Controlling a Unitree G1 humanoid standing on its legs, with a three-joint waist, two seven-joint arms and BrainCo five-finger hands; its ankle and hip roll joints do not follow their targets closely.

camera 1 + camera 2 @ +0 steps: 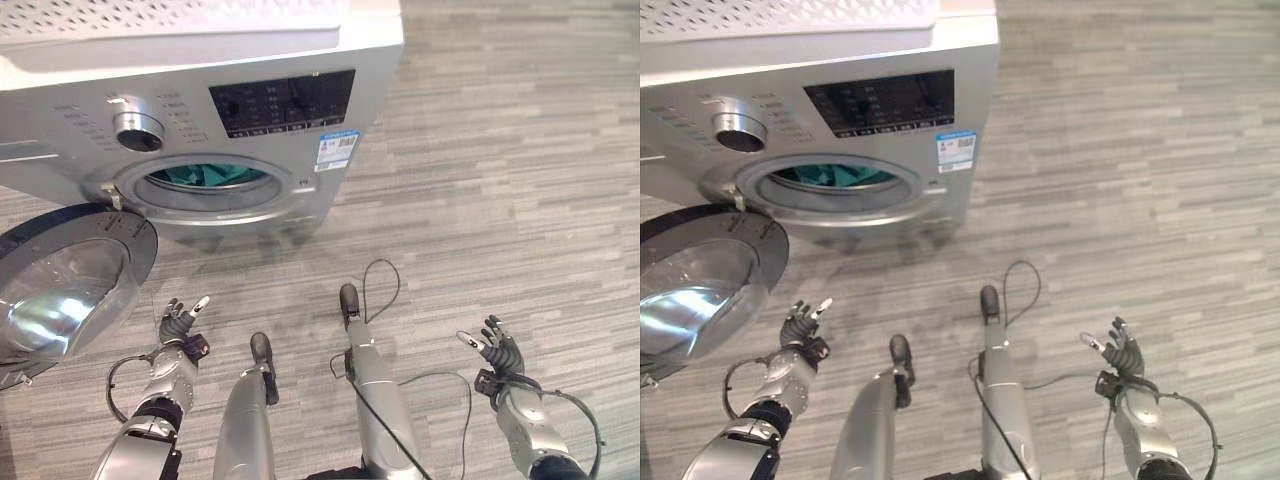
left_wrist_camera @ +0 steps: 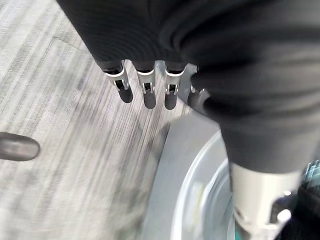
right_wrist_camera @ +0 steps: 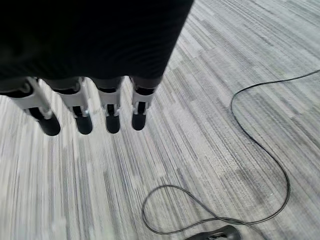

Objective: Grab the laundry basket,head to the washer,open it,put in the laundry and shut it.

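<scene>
Now the washer (image 1: 200, 120) stands with its door (image 1: 70, 285) swung wide and teal laundry (image 1: 205, 175) inside the drum. Left robot hand (image 1: 178, 322) hangs near the door, right robot hand (image 1: 497, 345) over bare floor, both with relaxed fingers, holding nothing.

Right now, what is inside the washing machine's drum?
Through the open round opening of the washer, teal cloth lies inside the drum. The opening's rim hides the rest, so how much laundry is in there cannot be told. The door hangs open.
</scene>
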